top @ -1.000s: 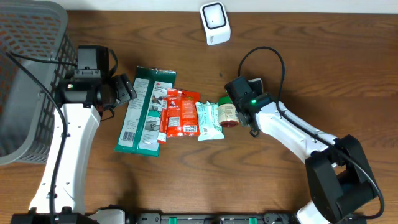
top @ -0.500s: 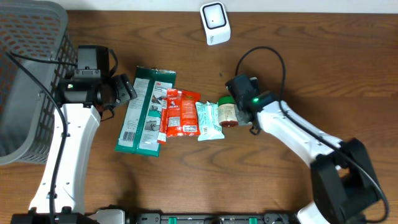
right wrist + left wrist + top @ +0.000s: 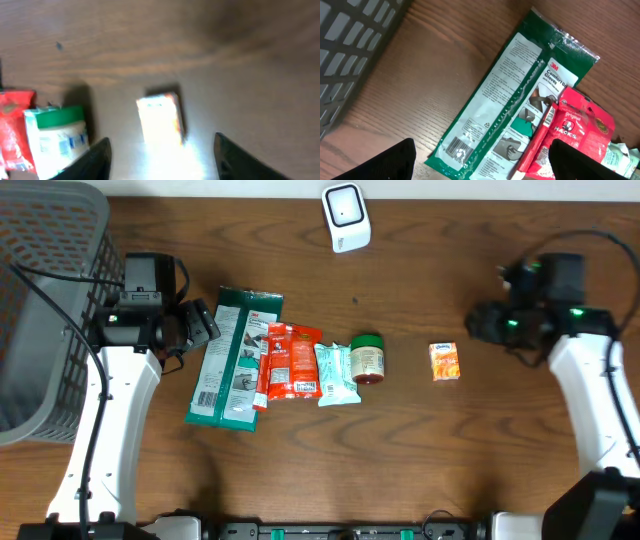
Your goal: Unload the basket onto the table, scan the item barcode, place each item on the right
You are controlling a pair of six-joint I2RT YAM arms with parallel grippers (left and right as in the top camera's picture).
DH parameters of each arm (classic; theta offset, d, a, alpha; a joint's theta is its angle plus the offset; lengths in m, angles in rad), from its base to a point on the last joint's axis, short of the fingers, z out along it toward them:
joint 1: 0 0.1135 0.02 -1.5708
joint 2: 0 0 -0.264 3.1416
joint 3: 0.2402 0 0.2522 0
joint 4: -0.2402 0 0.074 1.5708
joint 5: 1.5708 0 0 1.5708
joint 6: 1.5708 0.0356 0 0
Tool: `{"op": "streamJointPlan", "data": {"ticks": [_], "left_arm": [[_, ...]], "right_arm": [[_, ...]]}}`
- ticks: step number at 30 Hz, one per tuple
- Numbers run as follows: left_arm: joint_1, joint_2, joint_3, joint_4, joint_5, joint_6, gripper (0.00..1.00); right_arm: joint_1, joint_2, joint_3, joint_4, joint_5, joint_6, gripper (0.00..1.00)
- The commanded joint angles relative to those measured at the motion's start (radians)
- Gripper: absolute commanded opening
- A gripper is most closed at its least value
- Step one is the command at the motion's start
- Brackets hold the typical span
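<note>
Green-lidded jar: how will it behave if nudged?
The jar lies on its side, so it likely rolls if pushed. It looks rigid, so probably won't deform. The white pouch beside it may block rolling that way.

- Basket (image 3: 40,300) sits at the far left edge of the desk (image 3: 500,470).
- Scanner (image 3: 346,217) at the back, centre, well apart from everything else.
- Row across mid-desk, left to right: glove packet (image 3: 232,360), lozenge bag (image 3: 290,362), wipes packet (image 3: 335,374), jar (image 3: 367,359).
- Lozenge bag lies over the glove packet's right edge; wipes packet touches the lozenge bag.
- Jar on its side, against the wipes packet's right edge.
- Small carton (image 3: 445,362) lies right of the jar, apart from it, nothing touching.
</note>
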Motion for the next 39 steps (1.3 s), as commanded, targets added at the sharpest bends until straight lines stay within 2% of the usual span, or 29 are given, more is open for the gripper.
{"op": "streamJointPlan", "data": {"ticks": [1, 7, 15, 20, 29, 39], "left_arm": [[0.003, -0.007, 0.010, -0.004, -0.006, 0.010, 0.85], [0.003, -0.007, 0.010, -0.004, -0.006, 0.010, 0.85], [0.003, -0.007, 0.010, -0.004, -0.006, 0.010, 0.85], [0.003, -0.007, 0.010, -0.004, -0.006, 0.010, 0.85], [0.003, -0.007, 0.010, -0.004, -0.006, 0.010, 0.85], [0.003, -0.007, 0.010, -0.004, -0.006, 0.010, 0.85]], "right_arm": [[-0.048, 0.003, -0.040, -0.019, -0.109, -0.108, 0.66], [-0.049, 0.009, -0.140, 0.050, -0.121, -0.154, 0.53], [-0.049, 0.112, -0.212, 0.158, -0.216, -0.210, 0.50], [-0.049, 0.228, -0.212, 0.236, -0.267, -0.280, 0.40], [-0.049, 0.265, -0.220, 0.257, -0.250, -0.336, 0.31], [-0.049, 0.265, -0.301, 0.346, -0.215, -0.341, 0.30]]}}
